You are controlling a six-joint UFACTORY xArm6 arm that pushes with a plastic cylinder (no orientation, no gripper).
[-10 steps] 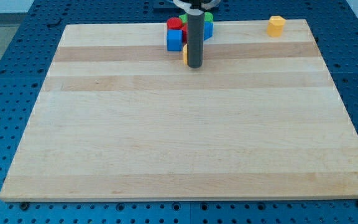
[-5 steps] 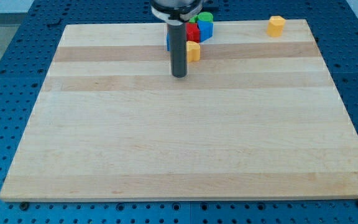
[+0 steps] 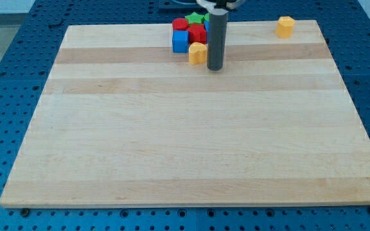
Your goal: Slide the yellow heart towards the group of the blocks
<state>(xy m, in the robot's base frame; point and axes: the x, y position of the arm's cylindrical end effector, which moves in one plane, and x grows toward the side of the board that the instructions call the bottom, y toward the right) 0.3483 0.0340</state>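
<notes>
The yellow heart (image 3: 197,52) lies near the view's top centre of the wooden board (image 3: 191,154). It touches the group of blocks above it: a blue cube (image 3: 180,41), a red block (image 3: 198,34), a red cylinder (image 3: 180,24) and a green block (image 3: 194,18). My rod comes down from the view's top, and my tip (image 3: 215,68) rests on the board just right of the yellow heart and slightly below it. The rod hides blocks on the group's right side.
A second yellow block (image 3: 285,26) sits alone near the board's top right corner. Blue perforated table (image 3: 5,96) surrounds the board on all sides.
My tip went from over the yellow heart to its lower left, then swung across to its right. The heart is uncovered and has barely moved.
</notes>
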